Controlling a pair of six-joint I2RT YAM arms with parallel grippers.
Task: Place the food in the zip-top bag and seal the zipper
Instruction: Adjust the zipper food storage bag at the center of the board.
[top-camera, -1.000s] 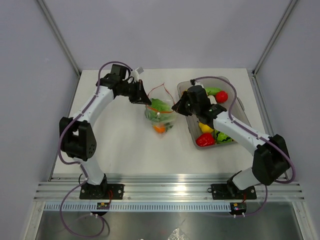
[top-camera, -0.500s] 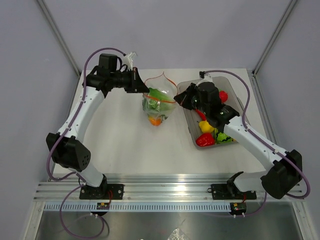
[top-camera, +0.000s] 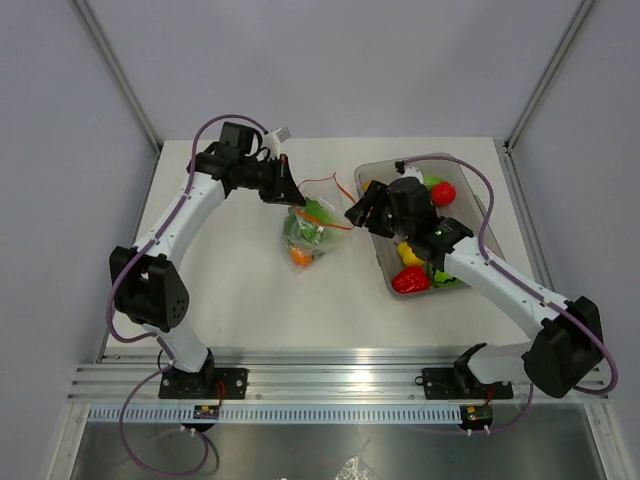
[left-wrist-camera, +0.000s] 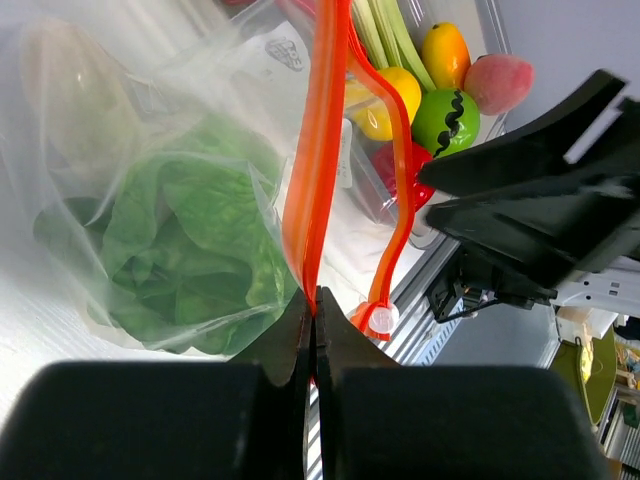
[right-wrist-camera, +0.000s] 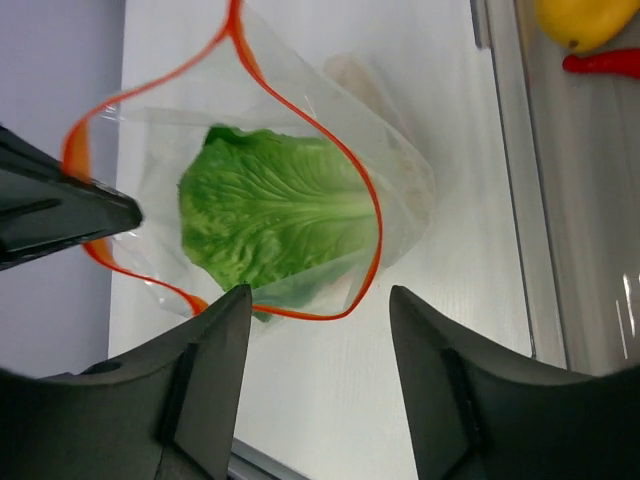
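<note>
The zip-top bag (top-camera: 312, 228) hangs from my left gripper over the white table between the arms, its mouth gaping. Inside lie a green lettuce leaf (right-wrist-camera: 275, 215) and an orange piece (top-camera: 300, 257). My left gripper (left-wrist-camera: 315, 300) is shut on the red-orange zipper (left-wrist-camera: 318, 150) at the bag's left end; from above it sits at the bag's upper left (top-camera: 283, 193). My right gripper (right-wrist-camera: 320, 300) is open just off the bag's right rim, with nothing between its fingers (right-wrist-camera: 215, 380). More food sits in the grey tub (top-camera: 383, 262): a red pepper (top-camera: 410, 281), a yellow piece (top-camera: 410, 255) and a red tomato (top-camera: 443, 193).
The tub stands right of the bag, under my right forearm. The left wrist view shows its yellow (left-wrist-camera: 385, 100), green (left-wrist-camera: 447, 120) and peach (left-wrist-camera: 497, 82) pieces behind the bag. Grey walls close in the table at the back and sides.
My right gripper has opened and come off the bag's rim. The bag, lifted half a second ago, has come down a little, and the left arm has lowered with it.
</note>
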